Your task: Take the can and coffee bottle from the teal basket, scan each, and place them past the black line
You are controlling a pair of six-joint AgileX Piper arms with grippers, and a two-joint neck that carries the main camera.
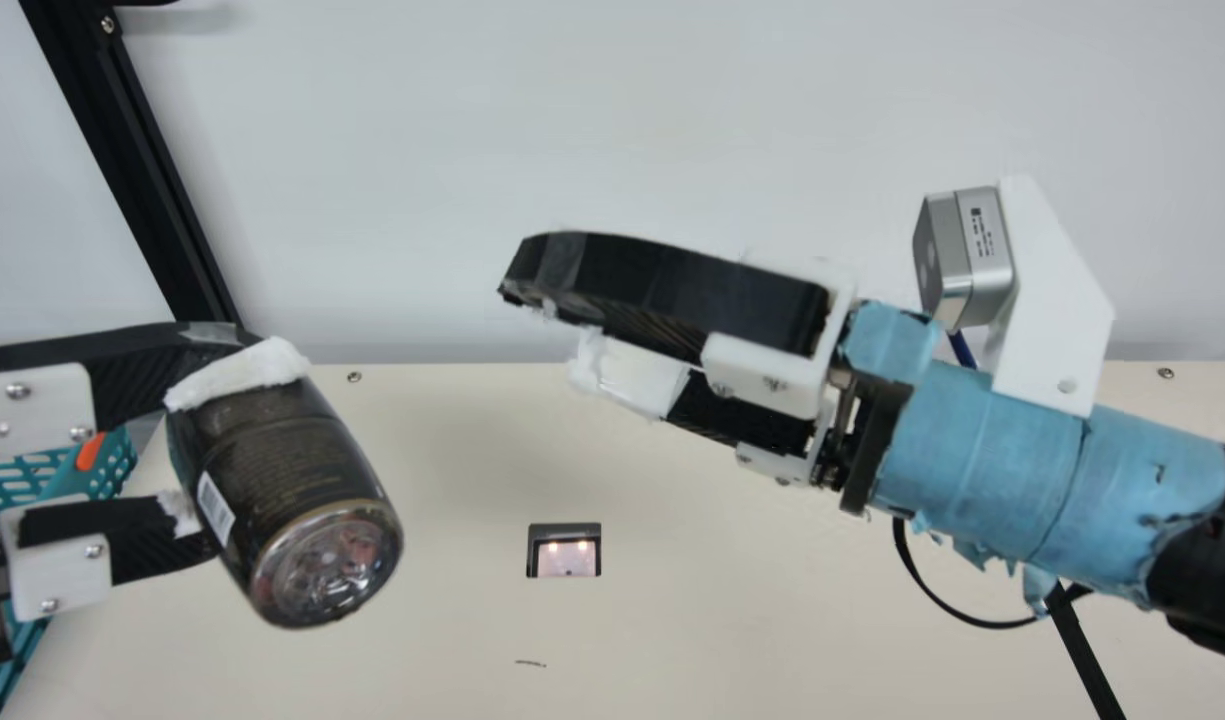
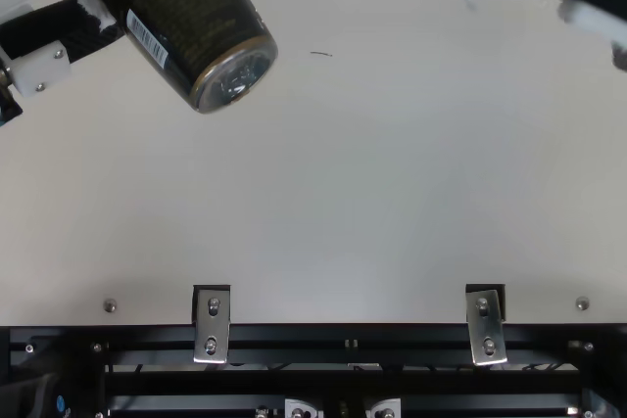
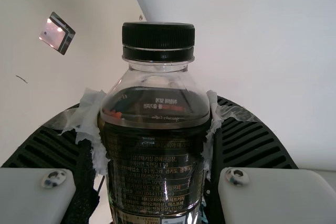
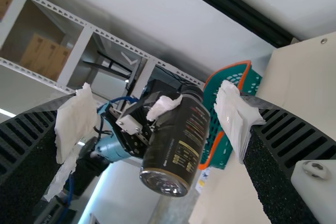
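My left gripper [image 1: 212, 445] is shut on the dark coffee bottle [image 1: 292, 490], held in the air at the main view's left, tilted, its clear base toward the lower right. A barcode label shows on the bottle's side in the top view. In the left wrist view the black-capped bottle [image 3: 157, 166] stands between the padded fingers of my left gripper [image 3: 152, 114]. My right gripper [image 1: 552, 320] hangs open over the table, right of the bottle. The bottle [image 4: 178, 145] appears beyond my right gripper [image 4: 155, 119], whose fingers hold nothing. The teal basket [image 1: 117, 465] is behind the left gripper.
A small scanner window [image 1: 564, 552], lit, is set in the cream table [image 1: 732, 580] between the arms. A black line [image 1: 1087, 650] runs along the table at the right, near a loose cable. A black post [image 1: 142, 170] rises behind the left side.
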